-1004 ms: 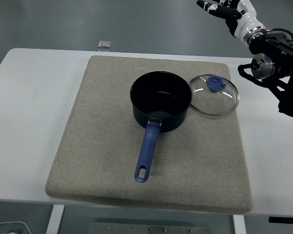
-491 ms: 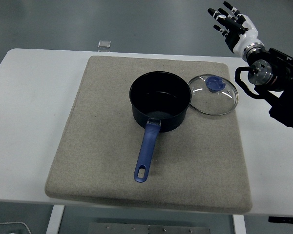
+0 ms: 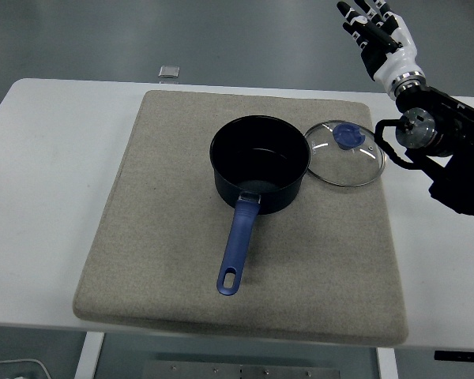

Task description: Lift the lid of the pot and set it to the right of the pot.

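Head view: right hand (image 3: 377, 35) raised above the table's (image 3: 47, 150) far right corner, fingers spread wide and pointing up, holding nothing. Lid (image 3: 346, 153) lies flat on the mat (image 3: 166, 237), below and left of the hand, well apart from it, touching the right side of the pot (image 3: 260, 163).

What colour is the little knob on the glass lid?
Blue. The knob on the glass lid matches the pot handle, seen clearly in the head view.
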Robot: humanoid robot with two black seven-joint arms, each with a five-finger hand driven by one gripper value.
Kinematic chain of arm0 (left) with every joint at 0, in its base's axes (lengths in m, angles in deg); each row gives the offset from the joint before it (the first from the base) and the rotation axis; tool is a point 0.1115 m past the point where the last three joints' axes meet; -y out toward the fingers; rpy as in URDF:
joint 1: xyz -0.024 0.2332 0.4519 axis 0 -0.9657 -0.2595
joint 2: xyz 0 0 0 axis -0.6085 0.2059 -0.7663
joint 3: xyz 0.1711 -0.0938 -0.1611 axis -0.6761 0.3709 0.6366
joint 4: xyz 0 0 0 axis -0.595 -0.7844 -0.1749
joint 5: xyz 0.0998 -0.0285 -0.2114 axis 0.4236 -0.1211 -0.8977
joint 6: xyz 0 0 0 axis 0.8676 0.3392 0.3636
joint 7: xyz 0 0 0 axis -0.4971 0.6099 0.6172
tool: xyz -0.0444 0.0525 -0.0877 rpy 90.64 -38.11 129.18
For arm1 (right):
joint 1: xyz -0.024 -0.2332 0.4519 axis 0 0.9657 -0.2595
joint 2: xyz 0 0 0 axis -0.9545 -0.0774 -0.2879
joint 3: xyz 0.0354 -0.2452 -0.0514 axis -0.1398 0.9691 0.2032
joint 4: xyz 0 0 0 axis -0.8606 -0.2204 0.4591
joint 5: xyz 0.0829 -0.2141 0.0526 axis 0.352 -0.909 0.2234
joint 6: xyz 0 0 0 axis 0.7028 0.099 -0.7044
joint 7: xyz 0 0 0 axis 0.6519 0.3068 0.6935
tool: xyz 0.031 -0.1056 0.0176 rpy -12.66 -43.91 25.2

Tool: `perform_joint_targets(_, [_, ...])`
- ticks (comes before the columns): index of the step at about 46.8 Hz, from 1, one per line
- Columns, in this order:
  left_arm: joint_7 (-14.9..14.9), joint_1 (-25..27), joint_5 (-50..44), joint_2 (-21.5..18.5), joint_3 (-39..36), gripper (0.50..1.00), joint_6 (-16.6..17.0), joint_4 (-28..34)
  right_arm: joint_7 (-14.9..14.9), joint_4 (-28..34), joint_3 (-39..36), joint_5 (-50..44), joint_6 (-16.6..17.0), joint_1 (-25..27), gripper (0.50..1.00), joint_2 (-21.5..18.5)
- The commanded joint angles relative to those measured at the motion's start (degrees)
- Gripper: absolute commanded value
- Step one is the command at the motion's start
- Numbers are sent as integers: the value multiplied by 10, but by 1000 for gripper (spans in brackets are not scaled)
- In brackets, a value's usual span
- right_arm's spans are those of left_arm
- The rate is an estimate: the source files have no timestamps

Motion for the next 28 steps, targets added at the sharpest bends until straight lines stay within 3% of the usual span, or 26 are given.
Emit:
perform_joint_targets(1, [0, 0, 0, 0, 0, 1000, 0, -1, 1, 1, 1, -1, 0, 0, 905, 0])
perform_joint_targets(28, [0, 0, 0, 0, 0, 1000, 0, -1, 6, 2, 1, -20, -13, 8, 905, 4])
